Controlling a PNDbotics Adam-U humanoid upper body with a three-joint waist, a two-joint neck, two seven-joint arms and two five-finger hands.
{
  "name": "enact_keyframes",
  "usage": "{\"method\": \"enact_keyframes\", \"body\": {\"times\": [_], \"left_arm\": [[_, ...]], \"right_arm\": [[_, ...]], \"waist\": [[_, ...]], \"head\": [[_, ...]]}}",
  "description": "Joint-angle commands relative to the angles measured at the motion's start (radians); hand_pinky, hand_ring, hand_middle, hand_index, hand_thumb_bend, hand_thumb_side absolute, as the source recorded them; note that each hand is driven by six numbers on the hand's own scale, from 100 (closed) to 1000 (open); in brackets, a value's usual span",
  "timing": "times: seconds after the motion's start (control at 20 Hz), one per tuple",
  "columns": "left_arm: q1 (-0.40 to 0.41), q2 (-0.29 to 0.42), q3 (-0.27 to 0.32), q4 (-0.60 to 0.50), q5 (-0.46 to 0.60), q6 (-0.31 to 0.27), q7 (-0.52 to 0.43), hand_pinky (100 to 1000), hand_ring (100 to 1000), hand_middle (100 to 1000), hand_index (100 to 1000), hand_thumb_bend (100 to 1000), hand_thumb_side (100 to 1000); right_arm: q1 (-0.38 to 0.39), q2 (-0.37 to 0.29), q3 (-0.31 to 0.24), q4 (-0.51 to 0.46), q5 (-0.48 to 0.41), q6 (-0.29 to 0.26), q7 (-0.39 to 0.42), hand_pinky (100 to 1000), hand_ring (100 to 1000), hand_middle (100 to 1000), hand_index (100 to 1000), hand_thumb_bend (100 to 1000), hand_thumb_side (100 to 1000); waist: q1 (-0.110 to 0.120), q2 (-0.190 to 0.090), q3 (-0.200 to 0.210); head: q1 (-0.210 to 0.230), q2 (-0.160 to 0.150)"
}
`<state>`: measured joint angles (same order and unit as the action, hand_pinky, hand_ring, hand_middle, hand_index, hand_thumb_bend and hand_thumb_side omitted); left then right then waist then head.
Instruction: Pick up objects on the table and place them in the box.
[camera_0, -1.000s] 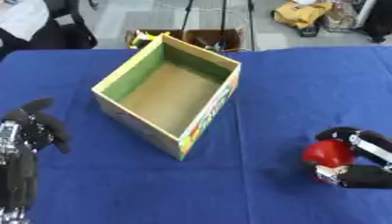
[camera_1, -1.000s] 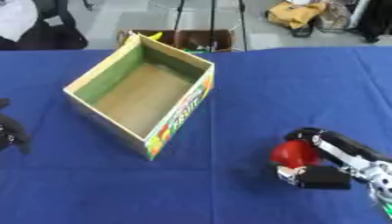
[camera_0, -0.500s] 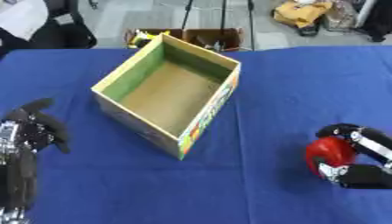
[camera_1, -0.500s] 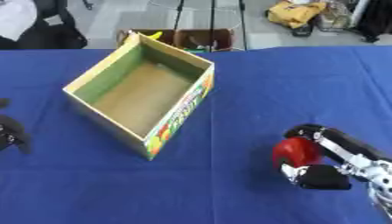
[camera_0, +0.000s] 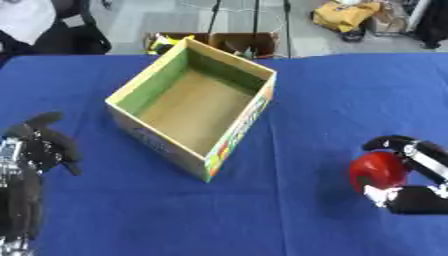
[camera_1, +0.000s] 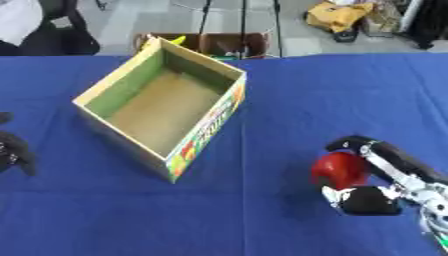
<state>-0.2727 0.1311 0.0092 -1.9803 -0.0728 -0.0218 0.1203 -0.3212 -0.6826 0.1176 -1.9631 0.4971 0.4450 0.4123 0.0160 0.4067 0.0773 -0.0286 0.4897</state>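
Blue-clothed table (camera_0: 332, 100): right hand (camera_1: 385, 182) curls round the red object (camera_1: 339, 170) near its right edge; next, carry it to the box (camera_0: 188, 107); left hand (camera_0: 35, 150) idles, relaxed.

Open cardboard box (camera_0: 194, 105): green inner walls, brown floor, printed outer side, set askew on the blue table, nothing visible inside. Round red object (camera_1: 339, 169): well right of the box, clasped by curled fingers of the right hand (camera_1: 385, 175).

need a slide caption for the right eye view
Right hand curled round a red object on the blue table, right of the open, empty cardboard box.
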Motion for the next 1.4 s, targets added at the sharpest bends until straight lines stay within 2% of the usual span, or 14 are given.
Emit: {"method": "enact_keyframes", "body": {"times": [0.05, 0.45, 0.85, 1.4], "left_arm": [[-0.011, 0.003, -0.004, -0.02, -0.003, -0.001, -0.002, 322, 430, 441, 766, 100, 1000], [-0.013, 0.005, -0.005, -0.02, -0.001, 0.0, -0.004, 322, 429, 442, 768, 100, 1000], [-0.01, 0.008, -0.006, -0.02, -0.002, 0.003, -0.008, 322, 428, 442, 767, 100, 1000], [-0.003, 0.016, -0.01, -0.02, -0.003, 0.007, -0.014, 323, 427, 442, 767, 100, 1000]], "right_arm": [[-0.016, -0.031, -0.009, -0.034, -0.001, 0.0, -0.022, 584, 642, 886, 871, 100, 321], [-0.042, -0.059, -0.005, -0.037, 0.016, -0.033, -0.04, 571, 616, 878, 869, 100, 330], [-0.107, -0.11, -0.006, -0.037, 0.029, -0.085, -0.049, 564, 607, 870, 867, 100, 338], [-0.249, -0.209, 0.028, -0.037, 0.028, -0.125, 0.046, 552, 605, 863, 855, 100, 359]], "waist": [[-0.004, -0.02, 0.002], [-0.008, -0.023, 0.006], [-0.014, -0.029, 0.01], [-0.033, -0.039, 0.024]], "head": [[0.001, -0.009], [0.003, -0.006], [0.001, -0.002], [-0.007, 0.006]]}}
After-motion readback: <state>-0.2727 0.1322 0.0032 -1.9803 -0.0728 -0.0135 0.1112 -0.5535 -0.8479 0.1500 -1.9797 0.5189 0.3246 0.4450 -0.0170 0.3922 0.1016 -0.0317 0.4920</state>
